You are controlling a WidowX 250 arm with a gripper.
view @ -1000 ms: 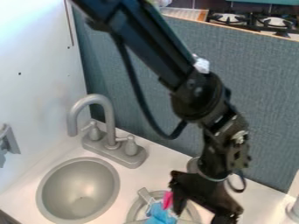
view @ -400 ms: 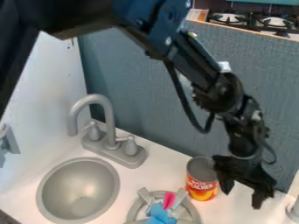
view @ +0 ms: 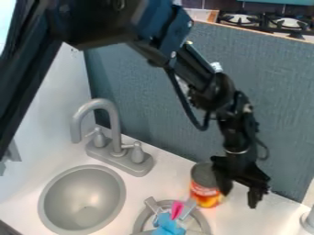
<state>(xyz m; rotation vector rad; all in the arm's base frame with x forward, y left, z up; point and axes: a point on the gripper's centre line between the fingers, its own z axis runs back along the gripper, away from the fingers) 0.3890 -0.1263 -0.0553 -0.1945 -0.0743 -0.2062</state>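
Note:
At the lower right of the camera view, the gripper point(view: 240, 193) hangs over the counter, its two fingers spread apart with nothing between them. Its left finger overlaps the right side of an upright can point(view: 204, 193) with a red and yellow label and a dark grey top. Whether finger and can touch is hard to tell. Left of the can, a blue object point(view: 166, 223) with a pink part point(view: 177, 209) lies on a round grey burner point(view: 146, 215), cut off by the lower edge.
A round grey sink point(view: 83, 197) lies at lower left, with a grey faucet point(view: 114, 153) behind it. The blue-grey back panel point(view: 270, 101) rises behind the counter point(view: 147, 186). A grey cylindrical object point(view: 308, 222) stands at the right edge.
The gripper first swung right and away from the burner, uncovering the can, then came back somewhat left. Since the later earlier frame, the can has shifted slightly left.

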